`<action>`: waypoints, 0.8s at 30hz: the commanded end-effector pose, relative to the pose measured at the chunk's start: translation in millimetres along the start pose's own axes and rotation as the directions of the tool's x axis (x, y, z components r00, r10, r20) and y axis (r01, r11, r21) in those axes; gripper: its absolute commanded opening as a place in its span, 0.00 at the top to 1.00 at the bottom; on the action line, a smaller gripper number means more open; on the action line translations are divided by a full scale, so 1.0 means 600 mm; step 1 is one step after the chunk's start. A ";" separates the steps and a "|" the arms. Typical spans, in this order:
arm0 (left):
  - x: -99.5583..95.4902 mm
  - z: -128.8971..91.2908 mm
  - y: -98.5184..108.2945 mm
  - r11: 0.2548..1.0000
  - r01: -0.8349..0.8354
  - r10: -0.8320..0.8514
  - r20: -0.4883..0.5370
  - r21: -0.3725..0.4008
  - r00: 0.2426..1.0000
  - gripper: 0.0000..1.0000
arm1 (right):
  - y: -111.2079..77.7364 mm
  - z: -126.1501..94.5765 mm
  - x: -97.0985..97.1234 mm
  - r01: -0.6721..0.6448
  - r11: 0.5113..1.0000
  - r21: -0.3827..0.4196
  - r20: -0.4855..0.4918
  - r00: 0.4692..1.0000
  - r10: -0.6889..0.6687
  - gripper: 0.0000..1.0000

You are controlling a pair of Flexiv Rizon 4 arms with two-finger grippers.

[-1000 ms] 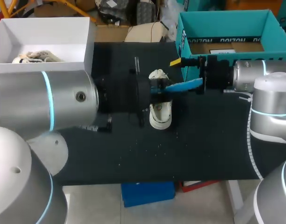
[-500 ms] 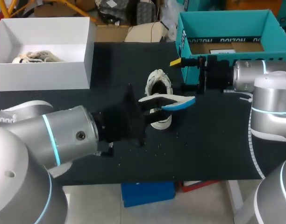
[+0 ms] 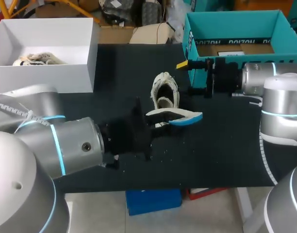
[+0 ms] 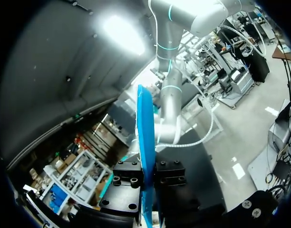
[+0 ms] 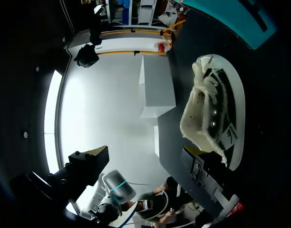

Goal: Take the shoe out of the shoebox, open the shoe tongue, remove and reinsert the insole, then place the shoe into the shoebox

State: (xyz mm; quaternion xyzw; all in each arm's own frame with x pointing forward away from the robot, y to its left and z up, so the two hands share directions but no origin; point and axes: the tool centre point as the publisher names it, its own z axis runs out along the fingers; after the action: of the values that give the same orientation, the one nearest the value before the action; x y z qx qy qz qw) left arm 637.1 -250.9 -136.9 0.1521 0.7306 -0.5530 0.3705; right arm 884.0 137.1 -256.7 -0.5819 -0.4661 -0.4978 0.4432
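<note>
The tabletop (image 3: 221, 160) is matte black and evenly lit, with pale specks (image 3: 158, 154) scattered toward its front edge. Below that edge is light tiled floor (image 3: 211, 213), and a blue crate (image 3: 153, 201) sits underneath.

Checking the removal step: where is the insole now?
Head view: the insole is clamped in the left claw, close to the shoe, on its robot-facing side, mid-table.

Head camera looks down on the desk (image 3: 221, 155) from high behind. Right wrist camera, at three o'clock, faces the shoe (image 3: 165, 90) closely, a thing both views share. Left wrist camera, at eight o'clock, tilts ceilingward.
</note>
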 end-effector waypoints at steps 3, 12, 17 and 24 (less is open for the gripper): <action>0.001 0.005 0.012 0.971 0.005 -0.001 -0.020 0.240 1.000 1.00 | -0.001 0.003 -0.001 0.000 1.000 -0.003 0.001 1.000 0.000 0.00; -0.004 0.011 -0.010 0.971 -0.004 0.011 -0.029 0.237 1.000 1.00 | -0.001 0.003 -0.001 0.000 1.000 -0.003 0.001 1.000 0.000 0.00; -0.005 0.014 -0.022 0.971 -0.013 0.020 -0.031 0.237 0.999 1.00 | -0.001 0.003 -0.001 0.000 1.000 -0.003 0.001 1.000 0.000 0.00; -0.010 0.013 -0.050 0.992 -0.002 0.007 -0.038 0.126 0.999 1.00 | -0.001 0.003 -0.001 0.000 1.000 -0.003 0.001 1.000 0.000 0.00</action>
State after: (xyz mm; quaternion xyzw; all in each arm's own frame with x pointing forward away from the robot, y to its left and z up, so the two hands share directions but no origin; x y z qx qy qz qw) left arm 632.4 -268.8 -125.2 0.1987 0.6784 -0.6185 0.3431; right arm 884.0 137.2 -256.6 -0.5819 -0.4661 -0.4977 0.4432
